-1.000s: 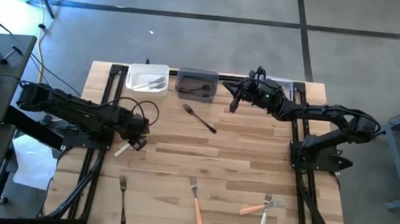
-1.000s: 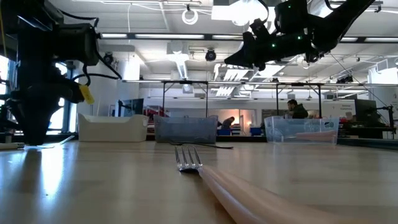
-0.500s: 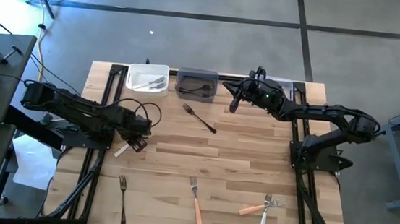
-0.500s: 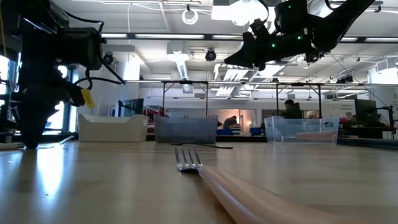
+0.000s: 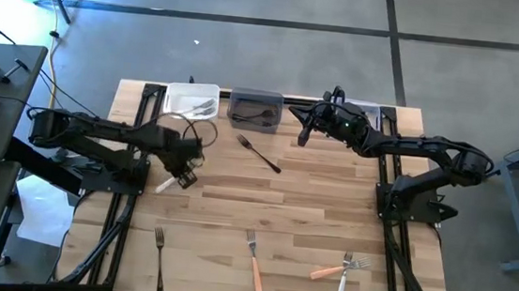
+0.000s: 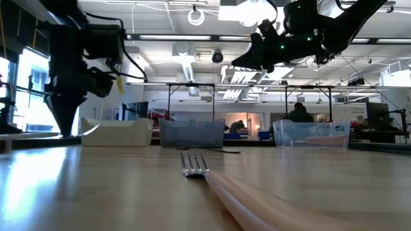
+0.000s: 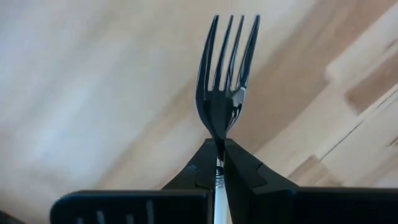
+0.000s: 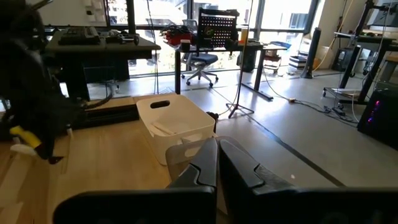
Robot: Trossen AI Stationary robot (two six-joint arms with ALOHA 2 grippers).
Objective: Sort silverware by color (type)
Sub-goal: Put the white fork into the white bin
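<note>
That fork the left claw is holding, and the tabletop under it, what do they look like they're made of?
The fork has a shiny, mirror-like head that is probably polished metal; the pale handle showing between the fingers looks like cream plastic, though little of it shows. The left gripper is shut on its neck. The table looks like wood: light planks with visible grain and joints, in a smooth, slightly glossy finish.

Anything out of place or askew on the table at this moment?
Two forks at the near edge, one orange-handled and one white-handled, lie crossed with their tines touching. A black fork lies diagonally beside the dark bin, not in it. The left gripper is shut on a white-handled fork. Nothing looks spilled or damaged.
</note>
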